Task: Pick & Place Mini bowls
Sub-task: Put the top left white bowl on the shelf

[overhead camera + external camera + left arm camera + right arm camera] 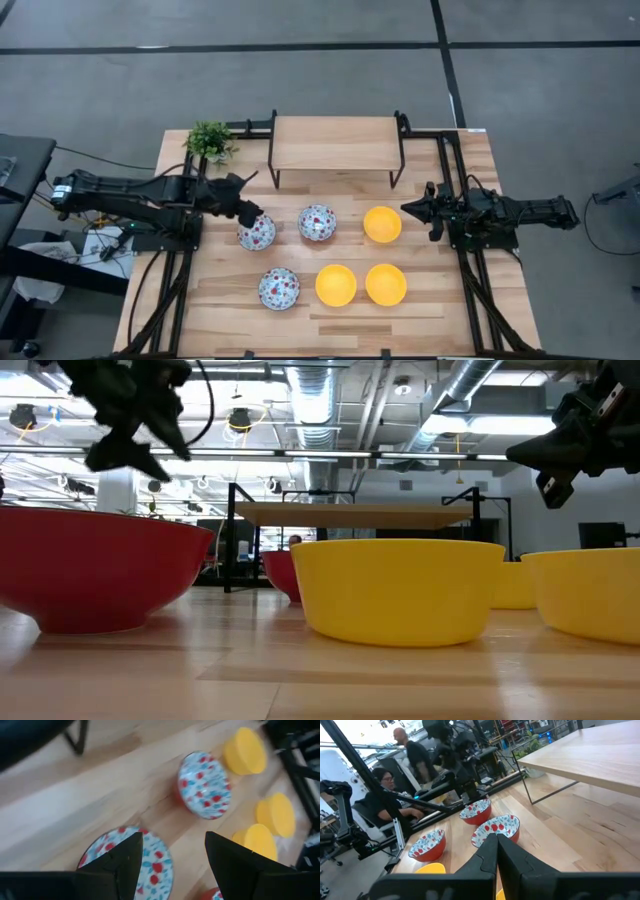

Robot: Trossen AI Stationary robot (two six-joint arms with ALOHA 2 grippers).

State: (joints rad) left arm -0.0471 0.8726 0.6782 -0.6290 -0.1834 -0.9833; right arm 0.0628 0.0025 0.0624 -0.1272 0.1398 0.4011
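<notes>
Pale wooden slatted table under me, low wooden shelf at its far edge, six small round mini bowls in two rows, floral left, yellow right, all empty, my left gripper spread open above the far-left floral bowl, my right gripper closed, empty, beside the far yellow bowl.

A: What lies under the left gripper?

B: A floral bowl, partly hidden by one dark finger; the fingers stand spread apart above it, holding nothing.

A: And farther across the wooden table?

B: A second floral bowl, then three yellow bowls: one near it, another, and a third just beside that.
</notes>
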